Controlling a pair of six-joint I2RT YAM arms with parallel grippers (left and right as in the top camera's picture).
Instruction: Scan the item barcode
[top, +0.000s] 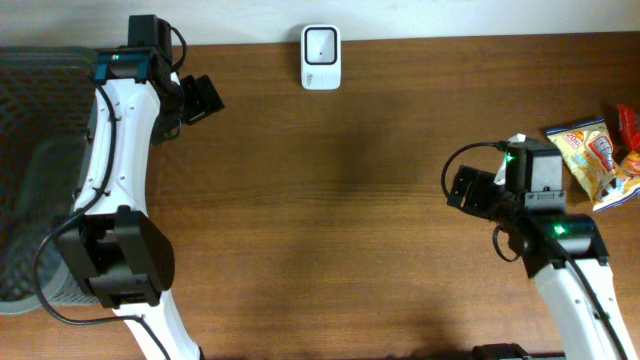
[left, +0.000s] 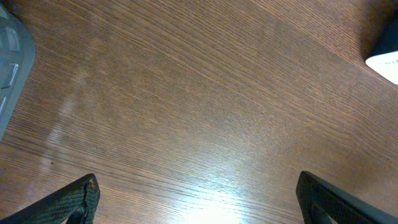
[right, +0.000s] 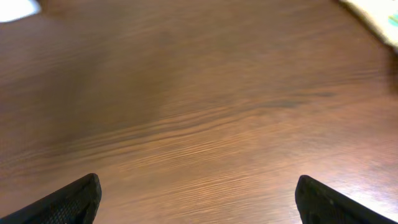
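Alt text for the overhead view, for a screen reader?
Two robot arms over a wooden table, left gripper and right gripper both open and empty. A white scanner sits at the far edge, snack packets at the right, a mesh basket at the left.

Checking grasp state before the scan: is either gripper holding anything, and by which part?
Nothing held: left gripper and right gripper both open and empty; snack packets lie untouched.

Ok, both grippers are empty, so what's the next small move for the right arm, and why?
Probably swing the right gripper round toward the yellow crinkled snack packet at the far right. Its jaws stand open and empty over the wooden tabletop, facing away from the packet, and nothing is yet near the white rectangular scanner.
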